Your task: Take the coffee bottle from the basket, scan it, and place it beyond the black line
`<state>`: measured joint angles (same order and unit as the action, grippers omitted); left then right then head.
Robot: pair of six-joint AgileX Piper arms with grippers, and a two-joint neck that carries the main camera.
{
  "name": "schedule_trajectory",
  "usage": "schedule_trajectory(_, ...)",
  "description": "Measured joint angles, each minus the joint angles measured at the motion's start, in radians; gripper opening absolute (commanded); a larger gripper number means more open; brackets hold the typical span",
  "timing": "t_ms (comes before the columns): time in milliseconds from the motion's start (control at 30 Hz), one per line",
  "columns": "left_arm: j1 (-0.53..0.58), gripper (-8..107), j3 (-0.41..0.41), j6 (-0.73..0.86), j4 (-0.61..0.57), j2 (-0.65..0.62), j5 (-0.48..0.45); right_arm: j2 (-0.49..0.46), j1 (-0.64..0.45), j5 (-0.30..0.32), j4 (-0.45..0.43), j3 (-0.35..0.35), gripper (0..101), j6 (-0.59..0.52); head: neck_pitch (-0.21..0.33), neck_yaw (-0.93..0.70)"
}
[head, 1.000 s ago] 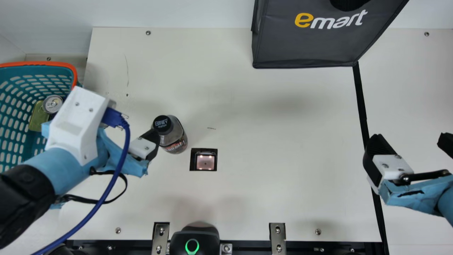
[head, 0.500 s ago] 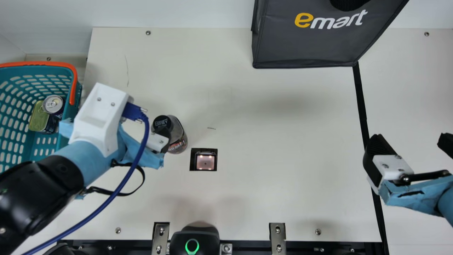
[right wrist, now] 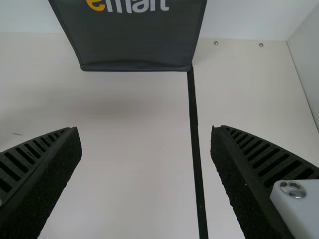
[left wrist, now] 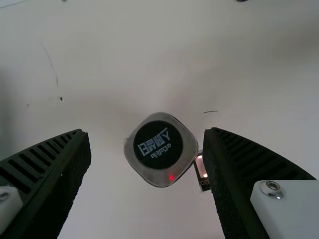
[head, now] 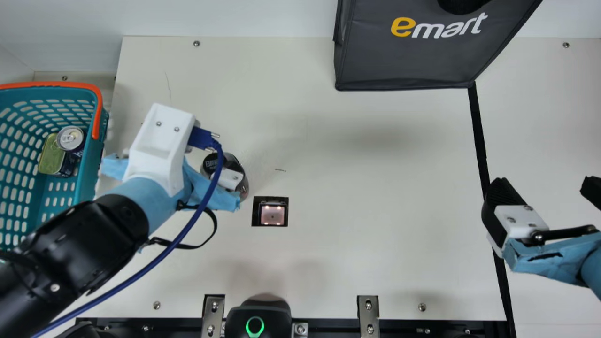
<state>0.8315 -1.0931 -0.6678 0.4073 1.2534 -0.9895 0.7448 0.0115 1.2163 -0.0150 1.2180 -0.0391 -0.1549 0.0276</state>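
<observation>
"Where's the coffee bottle [left wrist: 158, 145]?"
"Upright on the table [head: 375, 188], nearer its left edge than its right, near the scanner window [head: 272, 214]."
"Left gripper [head: 228, 179]?"
"Over the bottle, jaws spread."
"Right gripper [head: 544, 182]?"
"Open too, by the black line [head: 479, 136] running toward the near edge."

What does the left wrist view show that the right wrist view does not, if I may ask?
Left wrist view: the coffee bottle upright under its black cap, and part of the scanner window.

Right wrist view: the black line and the printed front of the dark bag.

Both: the cream table, its small dark mark, and spread fingers, of the left gripper and right gripper respectively.
</observation>
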Motion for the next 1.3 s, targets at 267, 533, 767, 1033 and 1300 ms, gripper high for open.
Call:
schedule_trajectory(267, 0.023, 90, -0.027, -0.103, 0.027, 0.044, -0.019, 0.0, 0.0, 0.001, 0.0, 0.0, 91, 0.0, 0.0, 0.002)
schedule_trajectory(533, 0.051, 90, -0.025, -0.174, 0.048, 0.069, -0.031, 0.0, 0.0, 0.001, 0.0, 0.0, 91, 0.0, 0.0, 0.002)
schedule_trajectory(767, 0.065, 90, 0.003, -0.222, 0.066, 0.078, -0.021, 0.0, 0.0, 0.001, 0.0, 0.0, 91, 0.0, 0.0, 0.002)
schedule_trajectory(1033, 0.058, 90, 0.05, -0.248, 0.076, 0.085, 0.014, 0.0, 0.0, 0.001, 0.0, 0.0, 91, 0.0, 0.0, 0.002)
schedule_trajectory(1300, 0.039, 57, 0.089, -0.256, 0.087, 0.087, 0.057, 0.0, 0.0, 0.001, 0.0, 0.0, 91, 0.0, 0.0, 0.002)
